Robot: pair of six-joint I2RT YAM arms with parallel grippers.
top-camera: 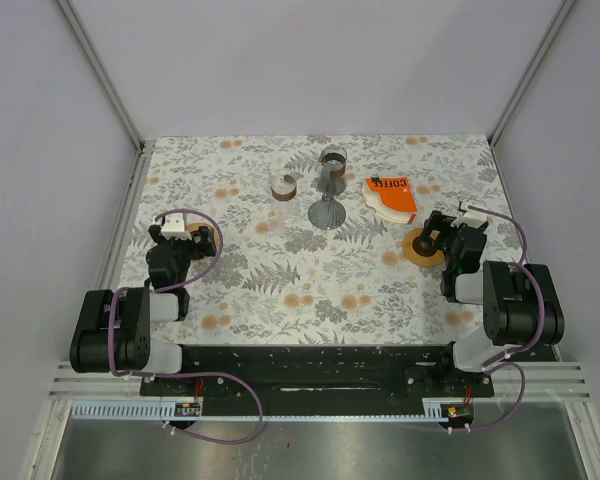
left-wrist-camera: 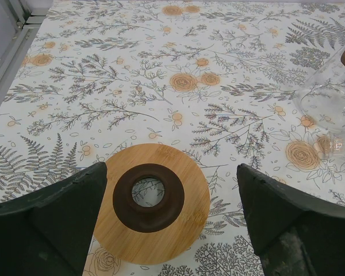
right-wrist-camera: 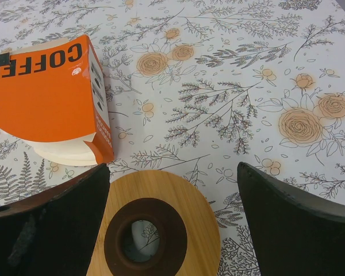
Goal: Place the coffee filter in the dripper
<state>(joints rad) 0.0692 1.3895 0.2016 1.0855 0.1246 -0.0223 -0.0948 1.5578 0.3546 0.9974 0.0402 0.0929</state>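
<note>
The coffee filters are a white stack inside an orange box marked COFFEE, lying at the back right of the table. A clear glass dripper with a brown band stands at the back centre, and its edge shows in the left wrist view. My left gripper is open over a wooden disc with a brown ring. My right gripper is open over a second such disc, just in front of the box. Neither holds anything.
A second dripper, of grey glass with a brown band at its top, rises beside the clear glass dripper. The floral table cloth covers the whole surface. White walls and metal posts enclose the table on three sides.
</note>
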